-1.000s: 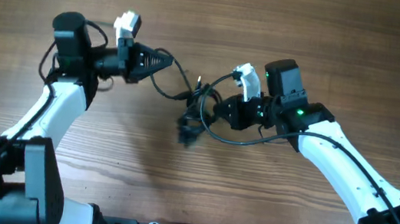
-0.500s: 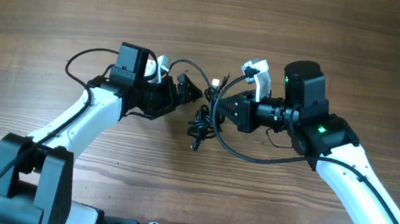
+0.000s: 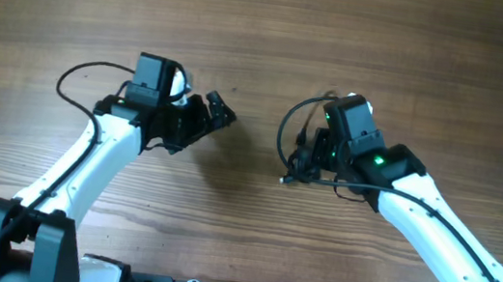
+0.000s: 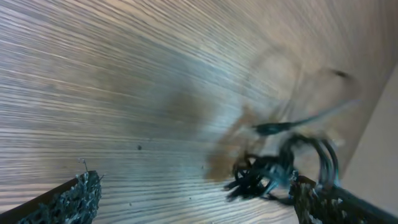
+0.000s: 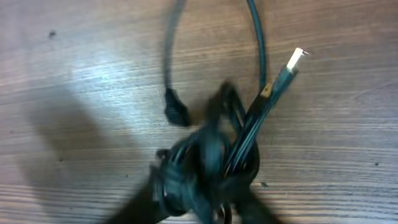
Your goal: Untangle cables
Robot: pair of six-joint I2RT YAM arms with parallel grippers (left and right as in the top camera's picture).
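Left jaws: wide open, empty, facing the cables (image 5: pixel 208 158) to take a strand.
Right jaws: directly over them; too blurred to tell whether I'm gripping.
Cables: knotted, right of centre in the air.

The cables (image 3: pixel 294 156) form one tight, black, knotted bundle right of centre in the overhead view, with a thin loop (image 3: pixel 285 126) arching away and a silver-tipped plug (image 5: pixel 293 60) sticking out

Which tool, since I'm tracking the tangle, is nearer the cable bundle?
Right. The right tool is right at the cable bundle; the left tool hangs open, well apart from it.
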